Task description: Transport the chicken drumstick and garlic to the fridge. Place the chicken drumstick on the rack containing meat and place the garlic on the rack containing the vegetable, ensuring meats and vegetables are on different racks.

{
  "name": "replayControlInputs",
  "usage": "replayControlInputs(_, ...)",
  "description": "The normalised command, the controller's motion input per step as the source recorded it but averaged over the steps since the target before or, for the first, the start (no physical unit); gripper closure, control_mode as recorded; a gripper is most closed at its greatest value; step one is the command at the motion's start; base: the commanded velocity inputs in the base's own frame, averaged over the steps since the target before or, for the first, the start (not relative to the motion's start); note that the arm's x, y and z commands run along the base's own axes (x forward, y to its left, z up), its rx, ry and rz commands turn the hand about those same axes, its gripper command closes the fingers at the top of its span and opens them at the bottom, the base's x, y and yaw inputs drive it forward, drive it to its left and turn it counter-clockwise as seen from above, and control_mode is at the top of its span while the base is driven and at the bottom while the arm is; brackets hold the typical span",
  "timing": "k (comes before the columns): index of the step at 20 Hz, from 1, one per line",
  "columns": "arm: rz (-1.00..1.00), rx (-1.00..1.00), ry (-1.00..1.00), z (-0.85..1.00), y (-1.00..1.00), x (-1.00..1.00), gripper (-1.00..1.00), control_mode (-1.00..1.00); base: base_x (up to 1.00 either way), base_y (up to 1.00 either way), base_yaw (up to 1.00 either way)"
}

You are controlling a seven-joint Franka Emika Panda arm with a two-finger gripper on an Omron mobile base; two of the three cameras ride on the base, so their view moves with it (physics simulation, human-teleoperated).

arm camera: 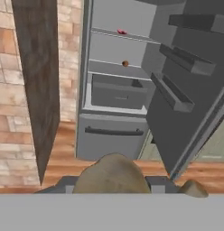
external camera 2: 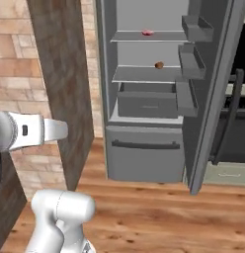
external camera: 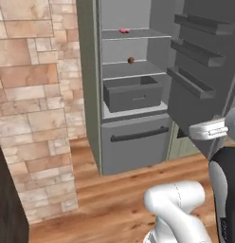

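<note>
The two-finger gripper (arm camera: 113, 186) is clamped on the tan-brown chicken drumstick (arm camera: 111, 173), well short of the tall grey-green fridge (arm camera: 109, 135), whose door stands open. On the fridge's uppermost shelf (external camera: 133, 34) lies the pink meat slab (external camera: 124, 31); the round dark-brown vegetable (external camera: 131, 60) sits on the shelf below.

The gripper (arm camera: 113, 188) shows in front of the drumstick (arm camera: 113, 173) pressed between its fingers, whose bone end pokes out at the right. The fingertips themselves cannot be made out. Far ahead of the gripper, the meat (arm camera: 122, 32) and the brown ball (arm camera: 125, 63) are too small to show detail. The fridge (arm camera: 114, 135) top is cut off.
</note>
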Motion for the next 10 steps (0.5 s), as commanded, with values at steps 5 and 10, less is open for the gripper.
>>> replayControlInputs(5,0.00,0.00,0.00,0.00,0.00,0.00,1.00,1.00,1.00,0.25,-0.08)
replayControlInputs(10,0.00,0.00,0.00,0.00,0.00,0.00,1.00,1.00,1.00,0.00,-0.04)
